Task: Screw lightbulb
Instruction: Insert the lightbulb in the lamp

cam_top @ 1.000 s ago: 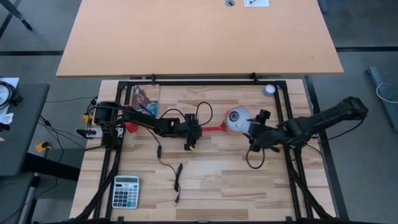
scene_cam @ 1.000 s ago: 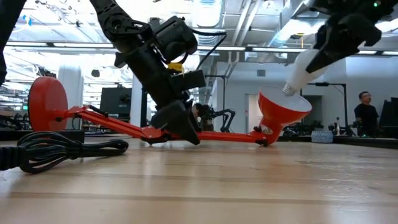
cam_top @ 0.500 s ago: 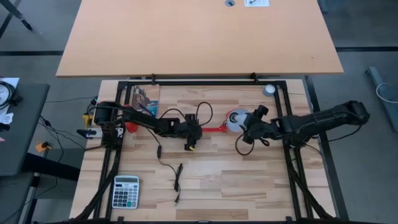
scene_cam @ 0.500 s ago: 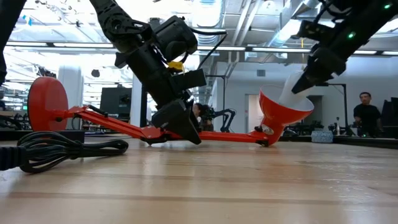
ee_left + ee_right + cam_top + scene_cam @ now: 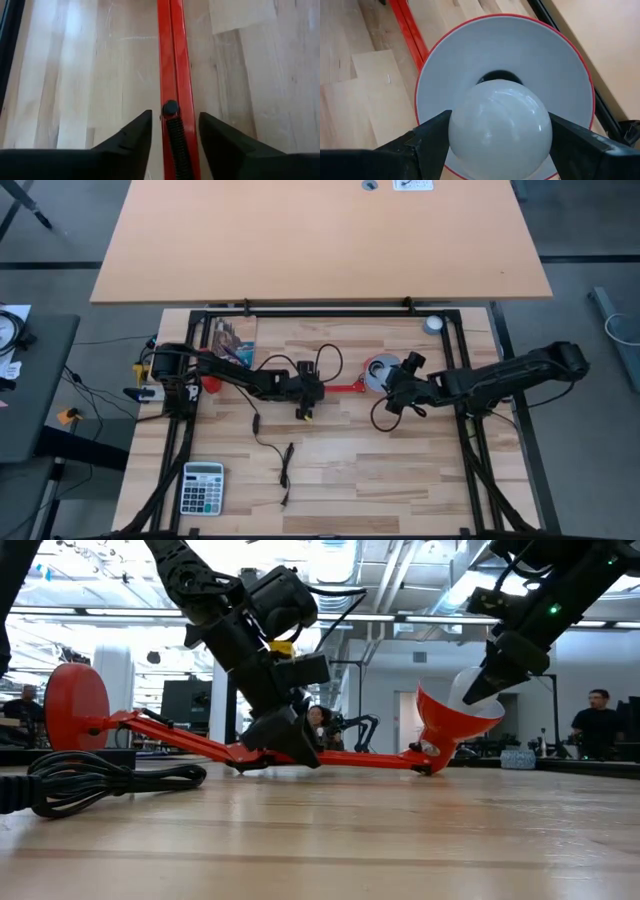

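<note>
A red desk lamp lies on its side on the wooden table, its round base (image 5: 75,705) at the left and its shade (image 5: 455,725) at the right, mouth up and tilted. My left gripper (image 5: 305,392) is shut on the lamp's thin arm (image 5: 180,738), mid-length. My right gripper (image 5: 393,388) is shut on the white lightbulb (image 5: 500,125) at the shade's mouth. The bulb's lower end dips inside the shade's white interior (image 5: 505,55), above the dark socket (image 5: 497,77). The bulb's screw base is hidden. My left gripper straddles the lamp's arm (image 5: 186,125) beside its black bolt and spring, one finger on each side. The fingers (image 5: 135,137) come from above and lie across the arm, which rests on the table. My right gripper pinches the bulb's round glass end (image 5: 460,131) between its two fingers. The fingers slant down from the table's right. The bulb is tilted, its narrow end pointing into the shade, clear of the table.
A black cord (image 5: 285,465) trails over the table toward the near edge. A calculator (image 5: 203,486) lies at the near left, a picture card (image 5: 232,337) at the far left, and a small grey disc (image 5: 432,325) at the far right. A large wooden tabletop (image 5: 320,240) stands beyond.
My right gripper has carried the lightbulb toward the table's left and down, from above the shade's rim into its mouth. It is still shut on the bulb. The lamp and my left gripper have stayed in place.
</note>
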Tool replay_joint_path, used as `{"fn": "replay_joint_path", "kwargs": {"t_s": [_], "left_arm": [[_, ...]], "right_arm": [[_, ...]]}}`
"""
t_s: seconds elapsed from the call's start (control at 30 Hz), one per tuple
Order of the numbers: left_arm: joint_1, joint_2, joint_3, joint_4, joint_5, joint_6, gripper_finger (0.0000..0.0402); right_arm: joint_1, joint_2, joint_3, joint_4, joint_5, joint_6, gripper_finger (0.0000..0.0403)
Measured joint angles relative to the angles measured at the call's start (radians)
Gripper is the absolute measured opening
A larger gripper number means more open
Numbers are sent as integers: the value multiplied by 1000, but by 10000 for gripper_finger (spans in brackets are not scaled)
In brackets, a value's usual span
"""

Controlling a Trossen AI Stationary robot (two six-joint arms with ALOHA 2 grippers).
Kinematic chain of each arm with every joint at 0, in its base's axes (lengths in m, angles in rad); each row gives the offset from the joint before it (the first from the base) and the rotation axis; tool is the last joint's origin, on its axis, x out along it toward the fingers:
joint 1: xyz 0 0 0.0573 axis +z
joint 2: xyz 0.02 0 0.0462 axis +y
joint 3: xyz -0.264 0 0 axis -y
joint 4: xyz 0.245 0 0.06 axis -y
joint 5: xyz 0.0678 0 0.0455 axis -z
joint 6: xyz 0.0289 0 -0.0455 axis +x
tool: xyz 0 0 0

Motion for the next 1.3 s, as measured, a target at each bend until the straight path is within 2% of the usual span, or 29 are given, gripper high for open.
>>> {"fn": "replay_joint_path", "kwargs": {"t_s": [0.17, 0.33, 0.8, 1.03, 1.3], "left_arm": [[0, 0, 0, -4, 4, 4, 107], [0, 0, 0, -4, 8, 8, 83], [0, 0, 0, -3, 13, 25, 81], [0, 0, 0, 4, 15, 24, 80], [0, 0, 0, 4, 16, 24, 80]], "right_arm": [[0, 0, 0, 1, -1, 6, 301], [0, 0, 1, 4, -3, 2, 301], [-9, 6, 19, 13, -6, -34, 301], [-36, 6, 18, 10, -7, -1, 301], [-15, 6, 19, 0, -7, 11, 301]]}}
